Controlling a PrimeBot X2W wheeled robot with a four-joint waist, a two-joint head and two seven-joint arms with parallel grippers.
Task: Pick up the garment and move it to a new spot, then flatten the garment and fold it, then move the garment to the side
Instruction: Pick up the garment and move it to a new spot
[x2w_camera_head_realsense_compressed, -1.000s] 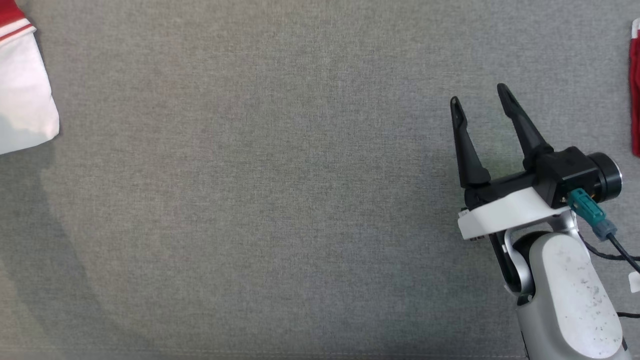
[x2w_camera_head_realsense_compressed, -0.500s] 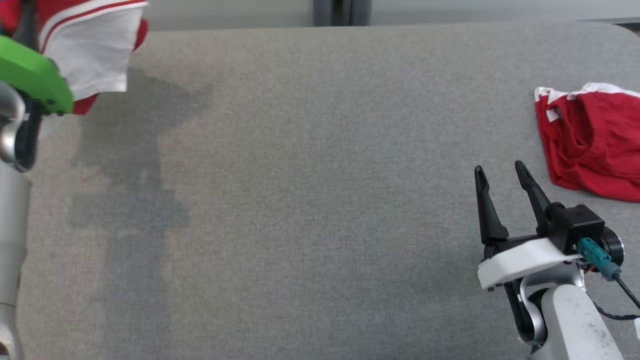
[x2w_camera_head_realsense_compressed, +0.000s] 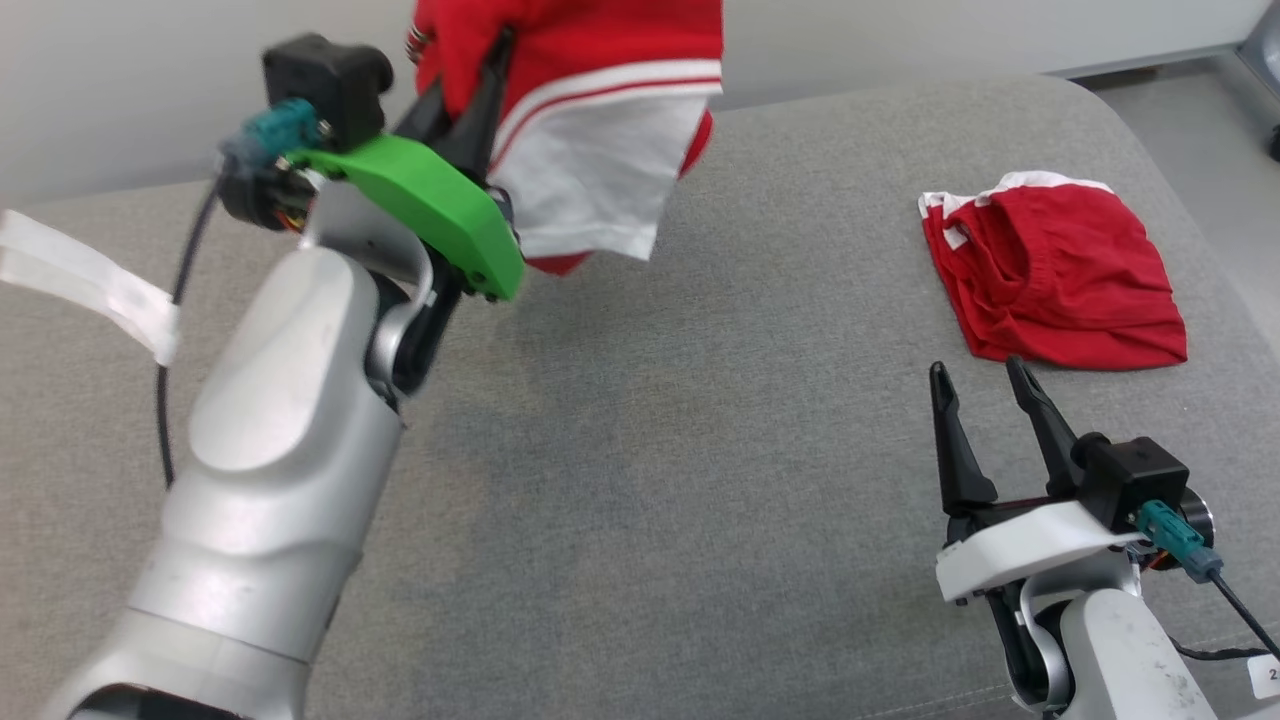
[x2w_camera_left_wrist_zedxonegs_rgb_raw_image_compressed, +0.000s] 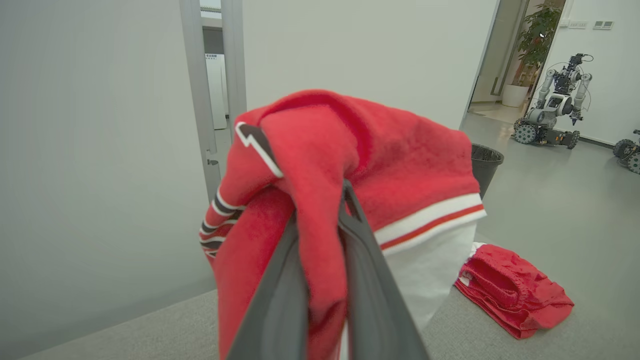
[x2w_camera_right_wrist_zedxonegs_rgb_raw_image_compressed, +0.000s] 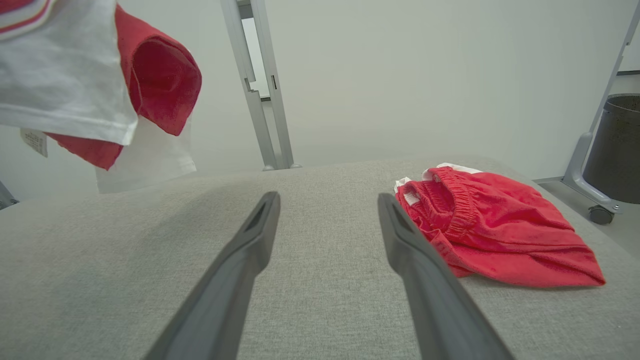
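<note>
While the left gripper (x2w_camera_head_realsense_compressed: 470, 80) stands raised well above the grey upholstered table (x2w_camera_head_realsense_compressed: 700, 480), its two dark fingers are pinched nearly together on a fold of the red-and-white jersey (x2w_camera_head_realsense_compressed: 590, 170), which is bunched over and around their tips. From that grip the jersey hangs clear of the table. Red cloth drapes down both sides of the fingers, and a white panel edged with a red-and-white stripe drops below them and to their right. In the left wrist view a cuff striped red, white and black shows to the left of the fingers. The right gripper (x2w_camera_head_realsense_compressed: 976, 368) sits low over the table, fingers spread wide with nothing between them. A crumpled pair of red shorts (x2w_camera_head_realsense_compressed: 1060, 285) lies on the table close beyond its fingertips, slightly to their right. The jersey hangs well apart from this gripper, up and to its left.
</note>
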